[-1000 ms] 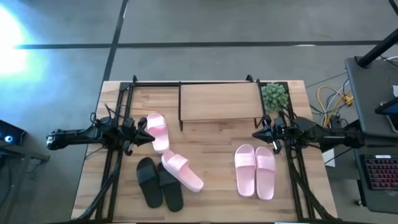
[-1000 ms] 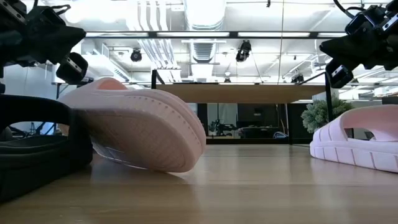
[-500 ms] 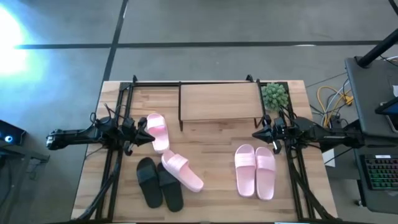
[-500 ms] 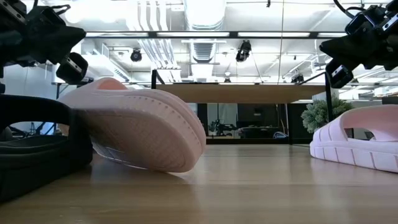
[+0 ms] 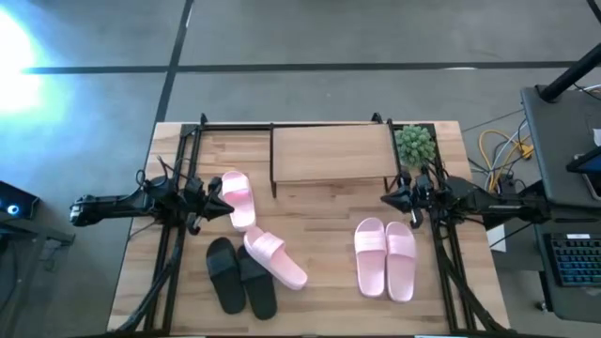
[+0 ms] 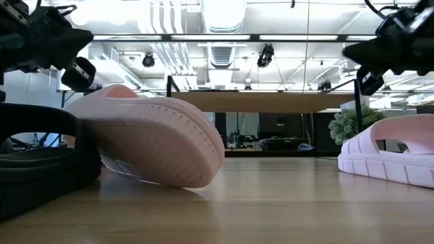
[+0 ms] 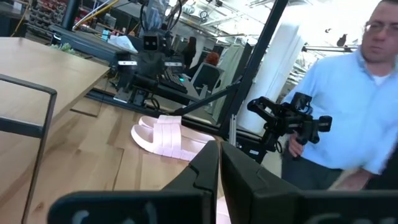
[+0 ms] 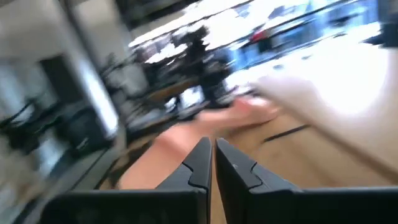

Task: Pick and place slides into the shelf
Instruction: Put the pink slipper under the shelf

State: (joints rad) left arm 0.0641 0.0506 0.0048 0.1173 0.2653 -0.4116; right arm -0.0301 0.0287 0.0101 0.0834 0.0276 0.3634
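the slides all lay on the surface [image 5: 319, 282], none yet on the shelf [image 5: 331, 152]: a lone pale pink slide [image 5: 238, 199] sat just beside the left hand [image 5: 223, 204], another pink slide [image 5: 274, 258] rested tilted against the black pair [image 5: 240, 275] near the front edge, and a tidy pink pair [image 5: 385, 258] lay side by side toward the right. all six could be counted from above. the shelf stood at the back middle of the surface, its light-wood top board bare, with a small green plant [image 5: 414, 144] just to its right.

the left hand was pinched shut and held nothing, hovering above the surface. the right hand [image 5: 389, 201] was likewise closed on nothing, raised near the shelf's right end, behind the pink pair.

judging by this, the task looked to be at its start, with a first pick pending. the next move would call for a hand to part its fingers, drop over a strap and close before carrying the slide to the shelf.
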